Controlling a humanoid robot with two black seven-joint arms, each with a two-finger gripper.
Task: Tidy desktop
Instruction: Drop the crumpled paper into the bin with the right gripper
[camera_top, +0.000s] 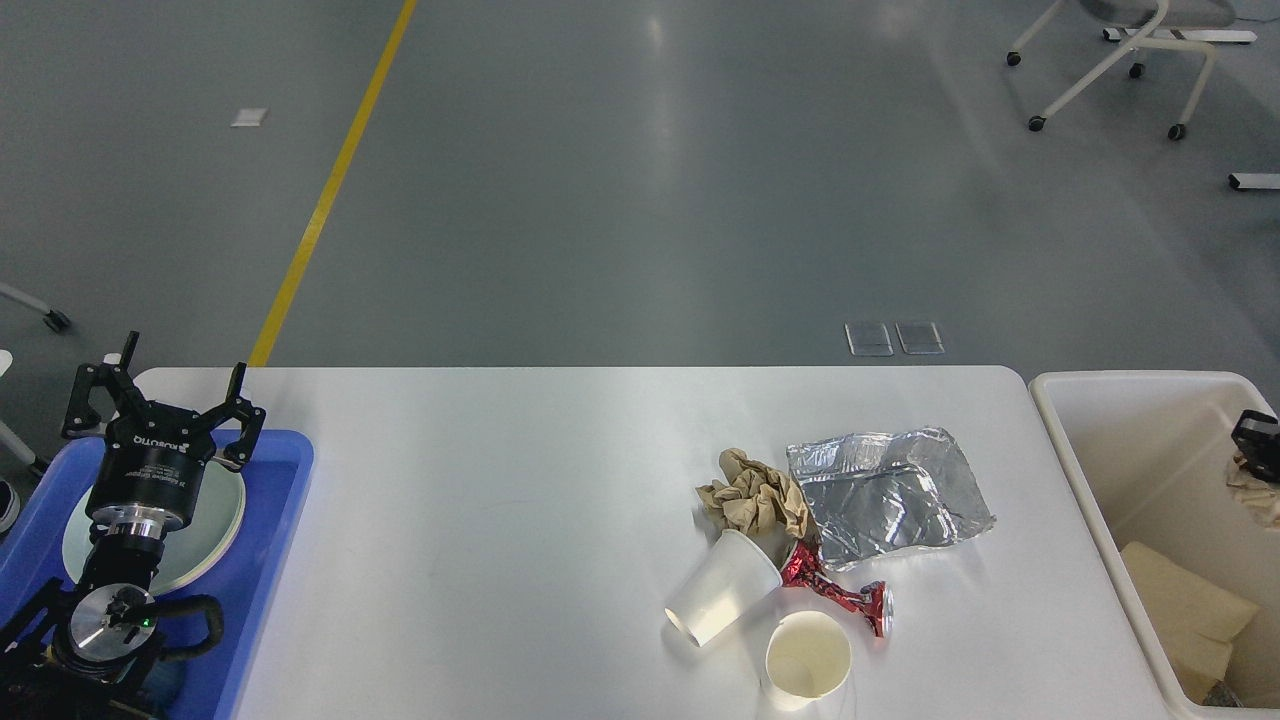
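Observation:
The white desktop (500, 520) carries a pile of litter right of centre: a crumpled brown paper ball (752, 495), a silver foil bag (885, 495), a paper cup lying on its side (720, 600), an upright paper cup (807, 660) and a crushed red can (840, 595). My left gripper (168, 395) stands open over the blue tray (270, 560), holding nothing. Only a sliver of my right gripper (1256, 436) shows at the right edge above the cream bin (1090, 480). A second brown paper wad (1262, 492) hangs under it.
A white plate (215, 520) lies in the blue tray under my left arm. The cream bin holds tan paper scraps (1185, 600). Beyond the table are grey floor, a yellow line (330, 190) and a chair base (1110, 60).

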